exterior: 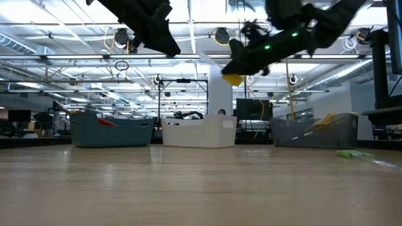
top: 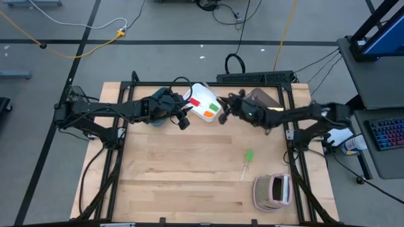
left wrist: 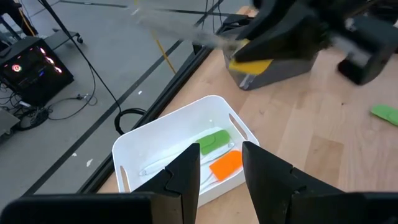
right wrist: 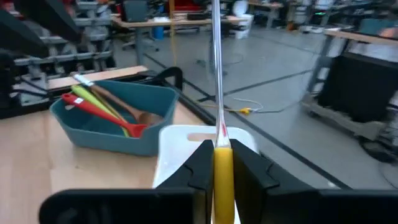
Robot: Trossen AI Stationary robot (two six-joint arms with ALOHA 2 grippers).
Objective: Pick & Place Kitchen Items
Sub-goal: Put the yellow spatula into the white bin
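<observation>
My right gripper point(top: 221, 115) hovers over the white bin point(top: 203, 94) and is shut on a yellow spatula with a clear stick point(right wrist: 222, 171). In the low view the spatula's yellow head point(exterior: 232, 80) shows high above the table. My left gripper point(left wrist: 221, 165) is open and empty, raised over the same bin's other side point(top: 184, 122). A green spatula point(left wrist: 213, 140) and an orange one point(left wrist: 226, 165) lie flat in the white bin. Another green spatula point(top: 248, 157) lies on the table. Red, green and wooden spoons point(right wrist: 106, 107) lean in the teal bin point(right wrist: 102, 134). My right gripper pinches the yellow spatula's head point(right wrist: 222, 163) between its two fingers. The clear stick point(right wrist: 216, 62) runs on past the fingertips, along the fingers. The spatula is lifted clear, above the white bin.
The teal bin point(exterior: 113, 130), white bin point(exterior: 200, 132) and brown bin point(top: 262, 98) stand in a row at the table's far edge. A pink-grey striped object point(top: 273, 191) sits near the right front corner. Bare wood point(top: 183, 170) covers the table's middle and near side.
</observation>
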